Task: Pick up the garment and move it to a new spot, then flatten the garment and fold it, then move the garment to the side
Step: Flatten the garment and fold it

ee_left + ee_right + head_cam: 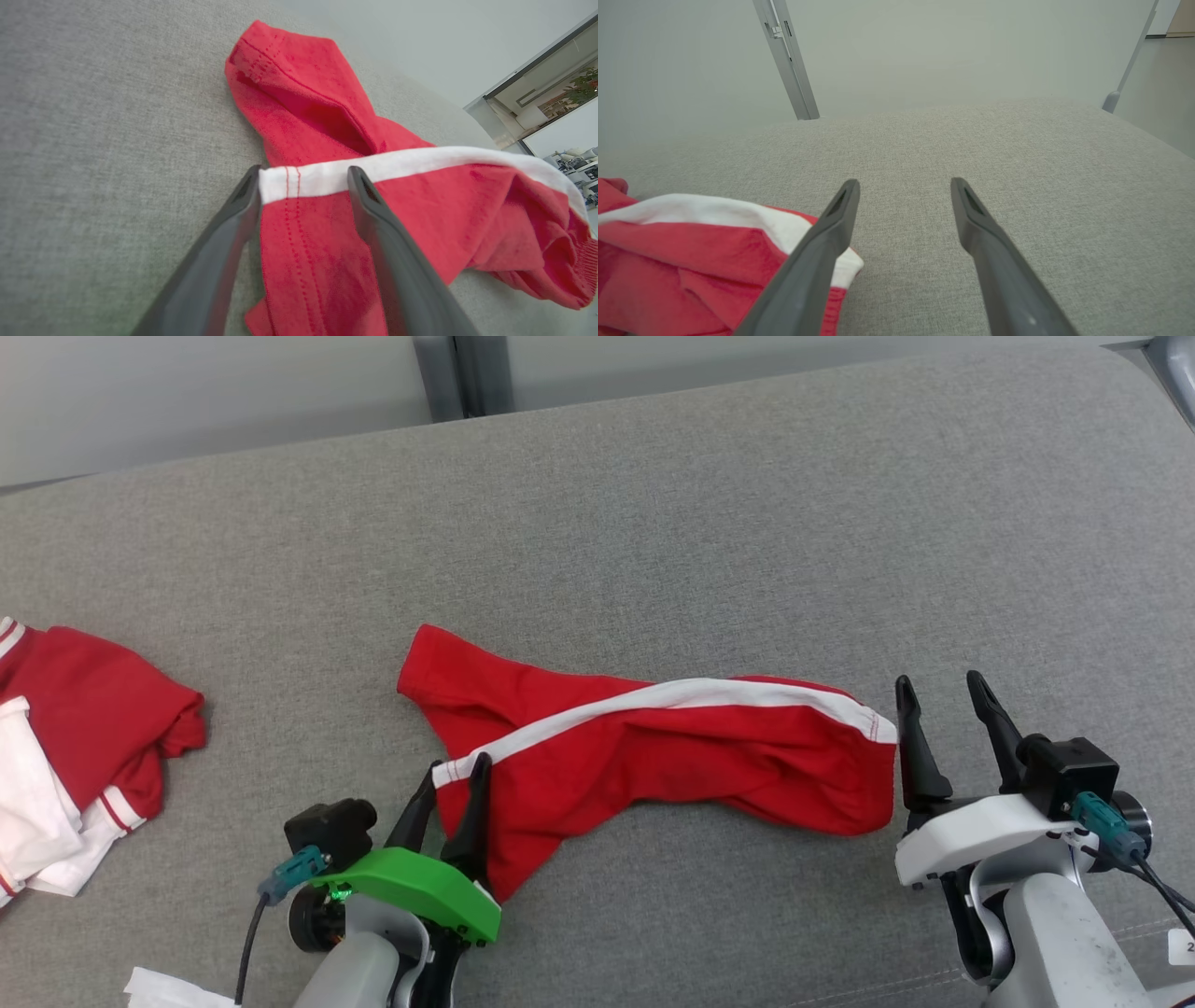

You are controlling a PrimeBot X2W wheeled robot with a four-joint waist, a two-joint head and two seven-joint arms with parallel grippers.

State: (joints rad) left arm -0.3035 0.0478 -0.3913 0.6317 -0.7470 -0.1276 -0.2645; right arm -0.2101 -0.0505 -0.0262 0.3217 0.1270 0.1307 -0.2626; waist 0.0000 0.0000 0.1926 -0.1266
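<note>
Nearest the head camera, the left gripper, on its green mount, stands at the near-left corner of the red cloth garment with one white stripe. Its two dark fingers are spread apart and straddle the stitched end of the stripe. In the left wrist view the gripper has hem fabric lying between its fingers, unpinched. The jaws are released and grasp nothing.

The right gripper, on its white mount, sits just beside the garment's right end, its fingers likewise spread wide with bare surface between them. In the right wrist view the gripper's left-hand finger crosses in front of the stripe's end. Whether it touches the cloth cannot be told.

The garment lies rumpled and unfolded near the front middle of the flat grey woven fabric surface, long axis running left to right, the stripe slanting along its upper side.

A heap of red and white clothing lies at the left edge, well apart from the garment. A white scrap shows at the bottom left.
</note>
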